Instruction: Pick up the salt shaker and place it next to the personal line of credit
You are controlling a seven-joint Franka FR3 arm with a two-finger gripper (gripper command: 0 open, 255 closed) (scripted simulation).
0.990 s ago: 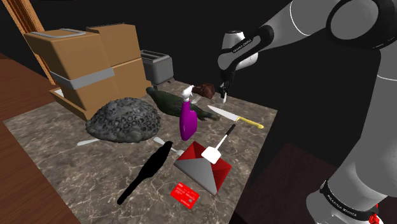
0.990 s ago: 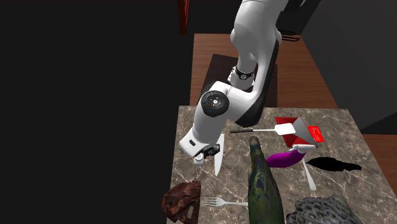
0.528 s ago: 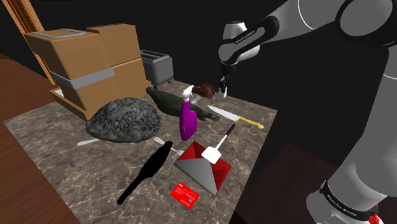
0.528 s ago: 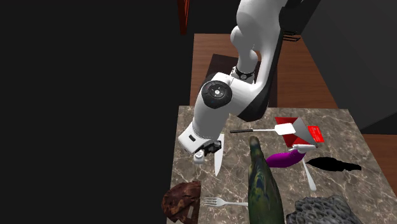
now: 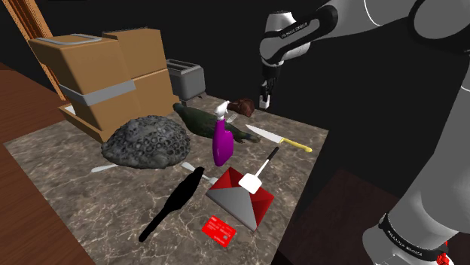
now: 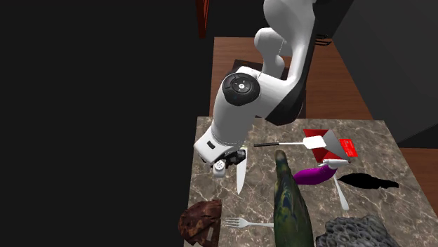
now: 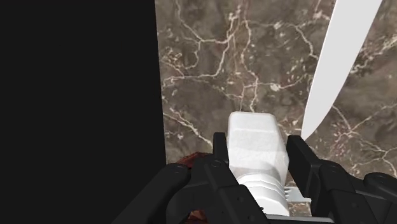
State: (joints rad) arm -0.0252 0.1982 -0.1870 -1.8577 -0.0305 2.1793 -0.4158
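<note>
My black gripper is shut on the white salt shaker and holds it in the air above the far corner of the marble table. In the wrist view the shaker sits clasped between both fingers, with marble below it. From the second exterior view the shaker hangs under the gripper near the table's edge, beside the knife. The red card lies flat near the table's front edge, far from the gripper; it also lies at the second exterior view's right.
A knife lies under the gripper. Between it and the card stand a purple spray bottle, a red-grey box with a white spatula, and a black bottle shape. Grey lumpy rock, cardboard boxes, toaster at the back.
The gripper has risen with the salt shaker in it, from just above the table to a little higher. Nothing else on the table moved.
</note>
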